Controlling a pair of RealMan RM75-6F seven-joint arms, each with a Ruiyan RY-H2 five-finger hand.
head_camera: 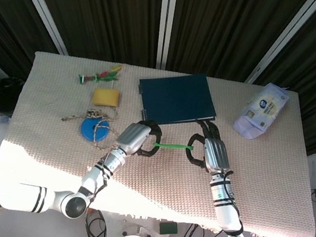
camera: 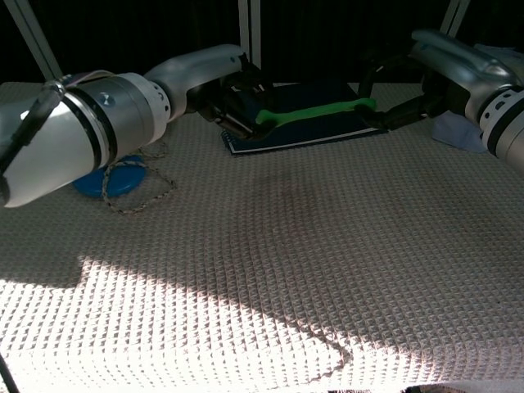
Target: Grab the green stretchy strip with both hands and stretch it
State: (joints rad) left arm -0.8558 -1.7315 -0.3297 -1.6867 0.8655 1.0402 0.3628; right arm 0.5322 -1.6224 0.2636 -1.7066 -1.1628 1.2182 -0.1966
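Note:
The green stretchy strip (head_camera: 170, 147) hangs taut above the cloth-covered table (head_camera: 270, 172), running left to right between my two hands. My left hand (head_camera: 136, 136) grips its left end and my right hand (head_camera: 211, 153) grips its right end. In the chest view the green strip (camera: 315, 110) shows as a thin straight band in front of the dark notebook (camera: 303, 123), with the left hand (camera: 233, 90) and the right hand (camera: 426, 74) closed on its ends. The strip ends themselves are hidden inside the fingers.
A dark blue notebook (head_camera: 176, 97) lies just behind the hands. A wipes packet (head_camera: 261, 109) sits at the back right. At the left are a yellow sponge (head_camera: 106, 96), a blue disc (head_camera: 94, 127) with a rope (head_camera: 80, 116), and a feathered toy (head_camera: 99, 76).

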